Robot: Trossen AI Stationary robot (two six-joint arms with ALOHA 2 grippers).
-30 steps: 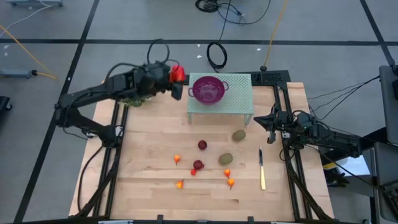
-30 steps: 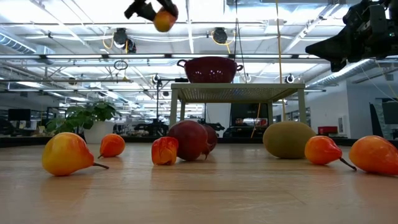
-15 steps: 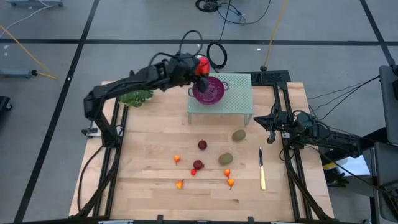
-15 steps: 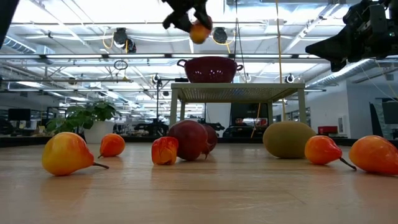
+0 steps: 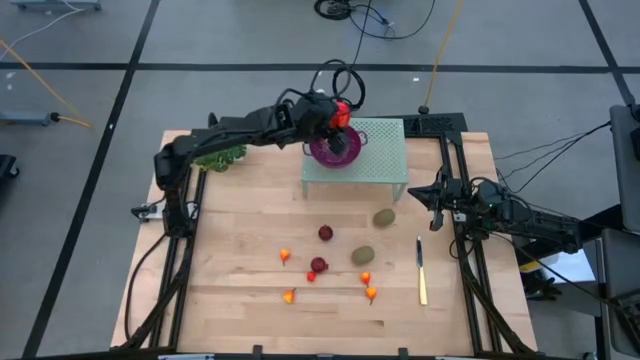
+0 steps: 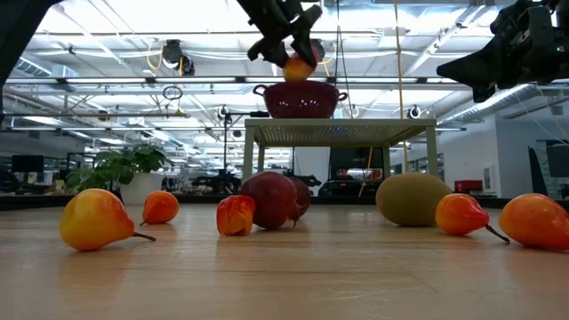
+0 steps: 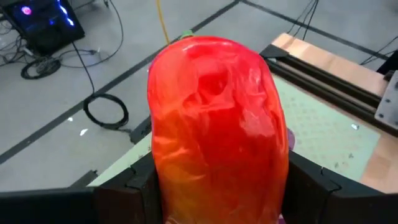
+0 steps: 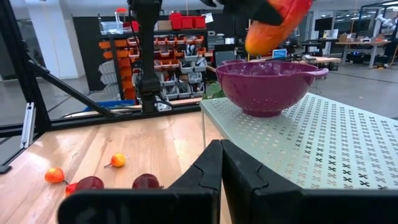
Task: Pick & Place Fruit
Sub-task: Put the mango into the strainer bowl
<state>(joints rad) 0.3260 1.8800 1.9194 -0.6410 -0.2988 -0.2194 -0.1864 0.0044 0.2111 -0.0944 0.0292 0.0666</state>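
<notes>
Wooden surface point(image 5: 240, 250) carries scattered fruit; left gripper point(image 5: 338, 111) holds the long orange-red fruit point(image 7: 217, 124) above the purple bowl point(image 5: 335, 145), jaws around its middle. It looks light, smooth, probably slippery. Right gripper point(image 5: 432, 195) waits closed.

Robotics lab — parts-bin shelving point(image 8: 161, 59), ceiling strip lights point(image 6: 133, 80).

Left arm's fingers point(image 5: 338, 112) with the orange-red fruit point(image 5: 341, 110), now swung from table's left to above the purple bowl point(image 5: 335, 148).

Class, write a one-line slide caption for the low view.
Left gripper holds an orange-red fruit just above the purple colander on its stand.
</notes>
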